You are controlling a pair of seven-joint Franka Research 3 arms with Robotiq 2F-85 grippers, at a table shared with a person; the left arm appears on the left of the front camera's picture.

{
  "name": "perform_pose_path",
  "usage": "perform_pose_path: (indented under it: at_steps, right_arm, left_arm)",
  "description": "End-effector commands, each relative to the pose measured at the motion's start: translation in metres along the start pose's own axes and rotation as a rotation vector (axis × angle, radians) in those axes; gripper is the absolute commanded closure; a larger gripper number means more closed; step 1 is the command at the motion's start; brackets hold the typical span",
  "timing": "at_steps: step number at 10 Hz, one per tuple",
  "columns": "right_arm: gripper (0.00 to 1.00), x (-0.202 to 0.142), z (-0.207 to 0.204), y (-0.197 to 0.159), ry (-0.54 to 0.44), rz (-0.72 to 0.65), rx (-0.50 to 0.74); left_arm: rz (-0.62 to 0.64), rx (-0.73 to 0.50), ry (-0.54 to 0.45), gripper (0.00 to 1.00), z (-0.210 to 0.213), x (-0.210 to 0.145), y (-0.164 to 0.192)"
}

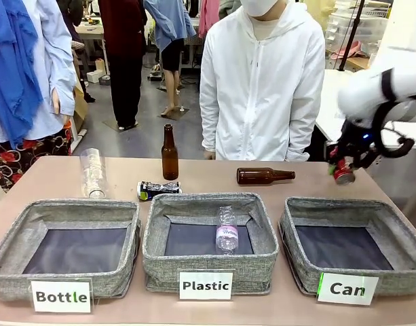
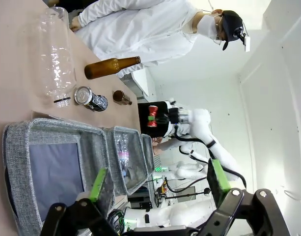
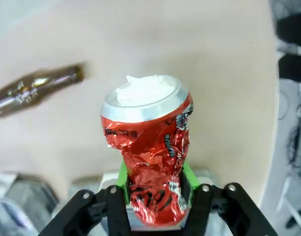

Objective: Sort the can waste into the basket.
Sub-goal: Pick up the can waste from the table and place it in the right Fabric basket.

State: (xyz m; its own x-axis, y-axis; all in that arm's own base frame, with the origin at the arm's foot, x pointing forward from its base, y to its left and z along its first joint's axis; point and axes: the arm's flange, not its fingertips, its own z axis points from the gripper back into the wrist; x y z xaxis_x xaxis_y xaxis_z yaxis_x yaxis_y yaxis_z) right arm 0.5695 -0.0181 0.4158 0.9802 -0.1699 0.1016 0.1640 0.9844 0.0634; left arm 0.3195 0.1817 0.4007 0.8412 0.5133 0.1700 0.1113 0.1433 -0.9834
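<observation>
Right tool [image 3: 154,182]: I find it clenched on the red can [image 3: 150,147]. The green pads press its dented, crumpled middle from both sides, and its silver end points away from the wrist toward the worktop below. In the front view the same tool [image 1: 342,170] hangs off the worktop at the far right, with the red can [image 1: 343,174] clear of the surface. The can sits beyond the far wall of the Can basket [image 1: 343,204] and is not inside it.

Left tool [image 2: 157,182]: released, jaws wide apart, nothing between the pads. It looks along the row of baskets from the left end.

Second item: the black can [image 1: 158,189] lies on its side on the worktop [image 1: 208,170]. It is just behind the far rim of the Plastic basket [image 1: 160,261], near that basket's left corner.

Other items noted:
- A clear plastic bottle [image 1: 227,231] lies inside the Plastic basket.
- Another clear bottle [image 1: 93,173] lies on the worktop behind the Bottle basket [image 1: 65,207].
- One brown bottle [image 1: 169,153] stands upright just behind the black can.
- A second brown bottle [image 1: 262,176] lies on its side to the right of it, neck toward the right tool.

A person in a white jacket [image 1: 262,81] stands at the far edge.
</observation>
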Motion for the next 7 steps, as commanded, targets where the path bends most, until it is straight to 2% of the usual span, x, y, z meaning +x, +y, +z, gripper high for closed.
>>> perform_pose_path:
  at_steps: [1, 2, 4, 5, 7]
  right_arm:
    - [1.00, -0.067, 0.050, -0.011, -0.037, 0.198, 0.015]
    - [1.00, -0.095, 0.066, -0.008, -0.022, 0.302, 0.015]
    - [1.00, -0.150, 0.077, -0.004, 0.018, 0.623, -0.010]
    - [1.00, -0.178, 0.074, -0.004, 0.074, 0.814, -0.009]
    - [1.00, -0.218, 0.067, -0.009, 0.106, 1.200, 0.014]
  left_arm:
    - [-0.023, -0.017, -0.002, 0.00, 0.000, -0.001, -0.001]
    - [-0.023, -0.017, -0.002, 0.00, 0.000, -0.001, -0.001]
    - [-0.023, -0.017, -0.002, 0.00, 0.000, -0.001, -0.001]
    - [-0.023, -0.017, -0.002, 0.00, 0.000, -0.001, -0.001]
    - [-0.023, -0.017, -0.002, 0.00, 0.000, -0.001, -0.001]
